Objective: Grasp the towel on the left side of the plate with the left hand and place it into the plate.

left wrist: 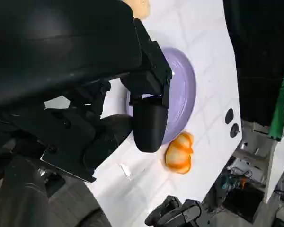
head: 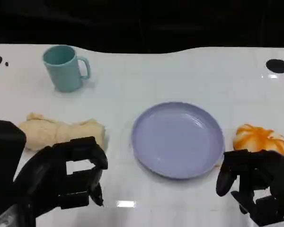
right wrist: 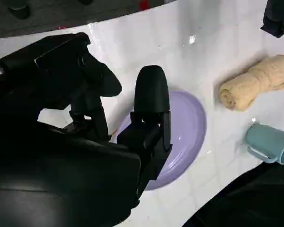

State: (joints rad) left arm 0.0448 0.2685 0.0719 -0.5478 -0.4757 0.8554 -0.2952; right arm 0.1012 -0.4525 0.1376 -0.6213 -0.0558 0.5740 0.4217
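The empty, closed left hand (head: pixel 68 177) hovers near the soft, light rolled towel (head: pixel 61 132), likely best gripped mid-roll.

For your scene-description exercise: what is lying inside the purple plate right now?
Nothing lies in the purple plate; its surface shows bare. In the wrist views the hands cover part of it.

A glossy white table (head: pixel 180 71) is filling the scene, catching small glints of overhead light. Behind its far edge, darkness is swallowing the background.
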